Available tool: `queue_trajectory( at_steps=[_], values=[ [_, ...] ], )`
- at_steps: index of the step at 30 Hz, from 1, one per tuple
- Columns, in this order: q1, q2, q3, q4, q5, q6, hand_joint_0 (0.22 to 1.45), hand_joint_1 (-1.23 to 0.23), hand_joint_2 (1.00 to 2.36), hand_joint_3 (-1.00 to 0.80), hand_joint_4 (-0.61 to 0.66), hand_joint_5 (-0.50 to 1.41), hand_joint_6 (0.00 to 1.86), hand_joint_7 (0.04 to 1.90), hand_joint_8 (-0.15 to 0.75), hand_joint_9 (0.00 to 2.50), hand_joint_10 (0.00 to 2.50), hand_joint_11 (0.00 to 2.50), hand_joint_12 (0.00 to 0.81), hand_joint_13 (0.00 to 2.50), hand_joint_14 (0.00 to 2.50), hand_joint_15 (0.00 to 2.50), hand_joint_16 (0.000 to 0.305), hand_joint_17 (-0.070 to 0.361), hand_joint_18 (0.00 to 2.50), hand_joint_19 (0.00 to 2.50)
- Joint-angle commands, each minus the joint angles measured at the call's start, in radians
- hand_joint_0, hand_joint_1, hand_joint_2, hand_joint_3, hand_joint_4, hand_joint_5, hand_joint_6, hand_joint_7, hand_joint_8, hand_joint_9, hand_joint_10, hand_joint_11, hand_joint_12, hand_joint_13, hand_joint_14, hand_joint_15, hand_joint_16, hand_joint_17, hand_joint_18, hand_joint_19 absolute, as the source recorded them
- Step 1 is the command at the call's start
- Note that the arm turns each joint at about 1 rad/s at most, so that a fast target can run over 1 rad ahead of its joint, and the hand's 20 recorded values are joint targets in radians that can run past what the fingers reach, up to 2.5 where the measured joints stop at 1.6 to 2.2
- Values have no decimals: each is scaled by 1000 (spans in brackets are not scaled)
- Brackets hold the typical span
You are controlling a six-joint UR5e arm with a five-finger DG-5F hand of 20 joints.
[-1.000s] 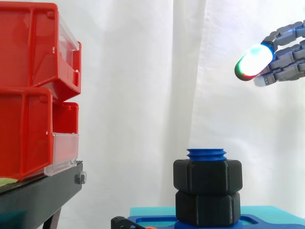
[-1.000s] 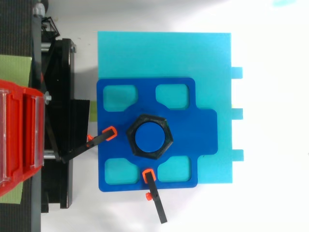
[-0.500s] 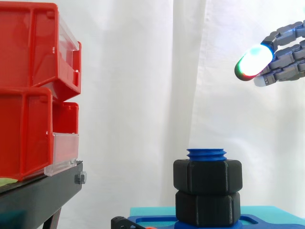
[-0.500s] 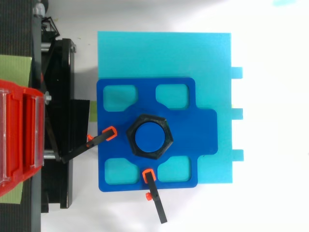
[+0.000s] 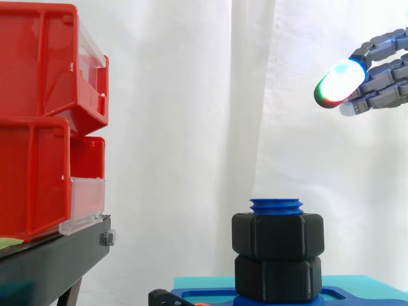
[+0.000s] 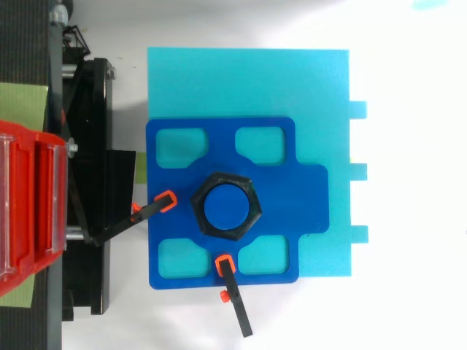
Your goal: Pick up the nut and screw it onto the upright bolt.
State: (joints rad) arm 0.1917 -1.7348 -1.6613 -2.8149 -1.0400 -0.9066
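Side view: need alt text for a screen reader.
A black nut sits on the upright blue bolt, stacked on a second black hex piece. The hand hangs open and empty at the upper right, well clear of them. Red bins stand at left.

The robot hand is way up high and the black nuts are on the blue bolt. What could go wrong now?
The hand hangs high, off to one side of the bolt; coming down carelessly, it might knock the upper nut. That nut sits right on the lower nut, so turning one might drag the other round. A hard bump might shift the blue base, though clamps sit at its edge.
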Motion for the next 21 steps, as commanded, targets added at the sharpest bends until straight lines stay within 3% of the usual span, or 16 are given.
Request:
queue_trajectory(
  at_steps=[1,21],
  values=[
    [0,0,0,0,0,0,487,-363,1000,-500,69,-220,501,647,177,239,0,0,302,256,0,0,37,84,0,0],
    [0,0,0,0,0,0,488,-366,1000,-500,73,-220,501,652,180,247,0,0,302,260,0,0,37,84,0,0]
  ],
)
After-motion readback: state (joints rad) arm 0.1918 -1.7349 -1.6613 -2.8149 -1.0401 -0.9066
